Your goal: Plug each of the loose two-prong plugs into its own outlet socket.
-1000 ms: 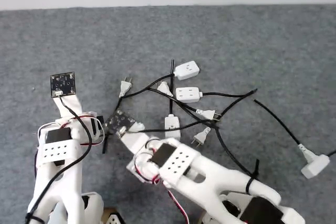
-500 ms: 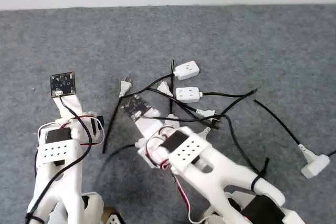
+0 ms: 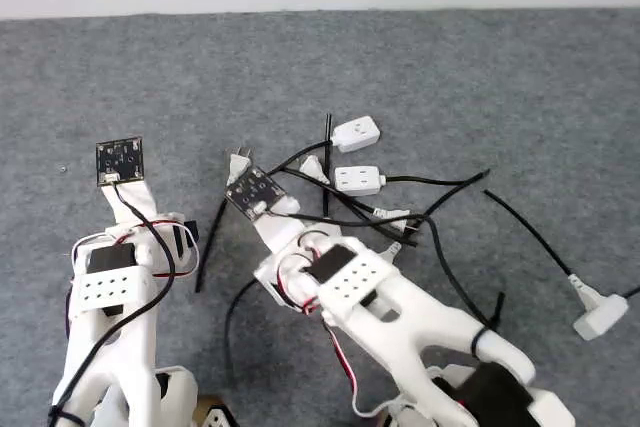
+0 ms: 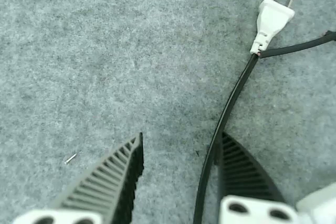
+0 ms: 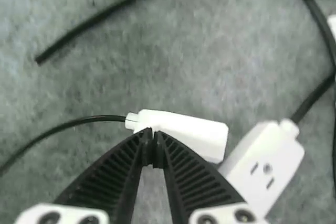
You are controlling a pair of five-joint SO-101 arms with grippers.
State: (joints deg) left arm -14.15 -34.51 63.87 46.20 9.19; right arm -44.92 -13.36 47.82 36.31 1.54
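My left gripper (image 4: 176, 161) stands open over bare carpet. A white two-prong plug (image 4: 273, 17) lies beyond it, and that plug's black cable (image 4: 231, 103) runs past one finger. My right gripper (image 5: 152, 139) is shut, its tips meeting at the near edge of a white socket body (image 5: 181, 129) with a black cable leaving one end. I cannot tell whether the tips pinch it. Another white outlet socket (image 5: 262, 163) lies right beside that body. From above, two white sockets (image 3: 357, 132) (image 3: 358, 179) and loose plugs (image 3: 238, 160) (image 3: 396, 217) lie among black cables ahead of the right arm (image 3: 345, 287).
Another white socket (image 3: 600, 317) lies far right on its own cable. Black cables (image 3: 440, 197) cross over each other in the middle of the grey carpet (image 3: 500, 77). The left arm (image 3: 110, 282) stands at the near left.
The right arm has swung away from the left arm and forward over the cable tangle, now covering a socket and plug there. A black cable loop now shows near its base. The left arm kept still.
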